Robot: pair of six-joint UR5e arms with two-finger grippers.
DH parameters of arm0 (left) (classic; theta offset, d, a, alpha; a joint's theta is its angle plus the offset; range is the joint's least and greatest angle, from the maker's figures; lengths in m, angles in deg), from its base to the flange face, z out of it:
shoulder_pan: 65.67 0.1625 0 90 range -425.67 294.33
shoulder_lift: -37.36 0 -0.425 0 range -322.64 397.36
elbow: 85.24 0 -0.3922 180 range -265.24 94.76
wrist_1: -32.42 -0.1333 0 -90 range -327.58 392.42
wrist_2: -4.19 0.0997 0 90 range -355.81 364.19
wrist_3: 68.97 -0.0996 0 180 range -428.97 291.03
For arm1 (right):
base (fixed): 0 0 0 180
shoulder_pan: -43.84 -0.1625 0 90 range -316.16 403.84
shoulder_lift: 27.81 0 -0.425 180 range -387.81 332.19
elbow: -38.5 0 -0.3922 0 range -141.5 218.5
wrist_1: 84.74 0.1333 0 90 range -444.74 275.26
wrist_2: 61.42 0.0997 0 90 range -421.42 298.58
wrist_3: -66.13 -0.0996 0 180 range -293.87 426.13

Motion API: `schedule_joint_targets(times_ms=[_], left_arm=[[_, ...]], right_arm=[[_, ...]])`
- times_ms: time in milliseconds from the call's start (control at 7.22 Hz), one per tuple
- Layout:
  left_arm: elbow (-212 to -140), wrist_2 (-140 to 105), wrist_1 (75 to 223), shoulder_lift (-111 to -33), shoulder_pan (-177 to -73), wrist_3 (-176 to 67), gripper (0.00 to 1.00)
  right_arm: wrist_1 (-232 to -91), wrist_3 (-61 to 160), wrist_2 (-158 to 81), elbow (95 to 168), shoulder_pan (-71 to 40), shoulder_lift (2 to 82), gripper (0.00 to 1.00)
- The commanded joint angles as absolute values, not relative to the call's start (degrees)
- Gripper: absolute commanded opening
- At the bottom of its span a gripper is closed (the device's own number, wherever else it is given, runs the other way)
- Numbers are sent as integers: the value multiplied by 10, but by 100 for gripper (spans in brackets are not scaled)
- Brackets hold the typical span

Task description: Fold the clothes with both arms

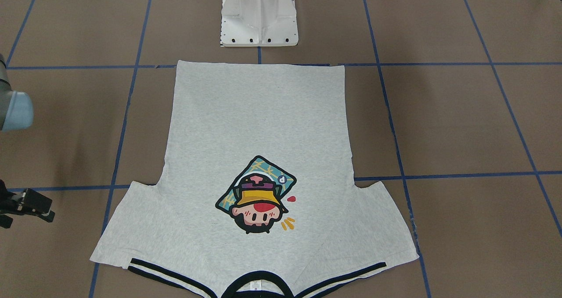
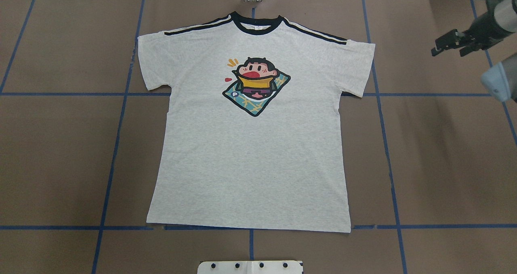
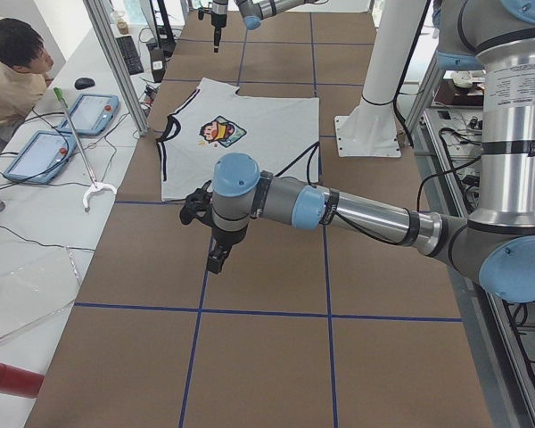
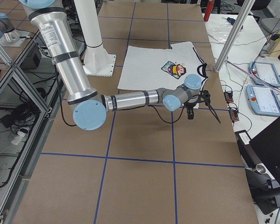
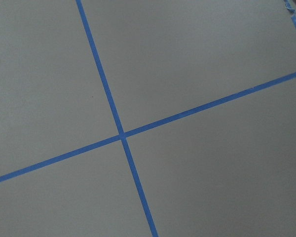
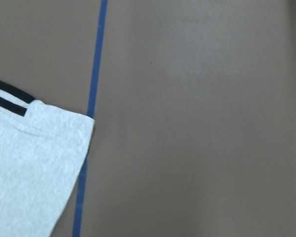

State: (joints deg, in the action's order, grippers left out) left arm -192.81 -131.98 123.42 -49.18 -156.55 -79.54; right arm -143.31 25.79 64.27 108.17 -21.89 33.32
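Note:
The light grey T-shirt (image 2: 250, 153) lies flat and print-up in the middle of the table, with its black collar (image 2: 255, 27) at the far edge. It also shows in the front view (image 1: 259, 127). My right gripper (image 2: 448, 50) hovers off the shirt's right sleeve, apart from it, and looks open and empty; it also shows at the front view's left edge (image 1: 26, 212). The right wrist view shows that sleeve's corner (image 6: 34, 168). My left gripper (image 3: 216, 260) hangs over bare table beyond the other sleeve and shows only in the left side view; it is empty, but I cannot tell whether it is open or closed.
The brown table (image 2: 444, 153) carries a grid of blue tape lines (image 2: 383, 145). The white pedestal base (image 1: 259, 12) stands just behind the shirt's hem. An operator (image 3: 13, 76) and tablets (image 3: 89, 111) are beyond the table's far edge.

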Motion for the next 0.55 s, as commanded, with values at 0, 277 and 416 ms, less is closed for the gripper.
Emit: schedule_joint_targets(times_ms=[0, 277, 416], left_arm=[[-1933, -1319, 1235, -492, -1566, -796, 100], [-1938, -1319, 1239, -492, -1566, -796, 100], [-1940, -1319, 1239, -492, -1566, -797, 100]], right_arm=[[-1320, 147, 585, 987, -181, 277, 99], [-1277, 121, 510, 942, -148, 259, 96], [-1275, 121, 493, 929, -137, 253, 94]])
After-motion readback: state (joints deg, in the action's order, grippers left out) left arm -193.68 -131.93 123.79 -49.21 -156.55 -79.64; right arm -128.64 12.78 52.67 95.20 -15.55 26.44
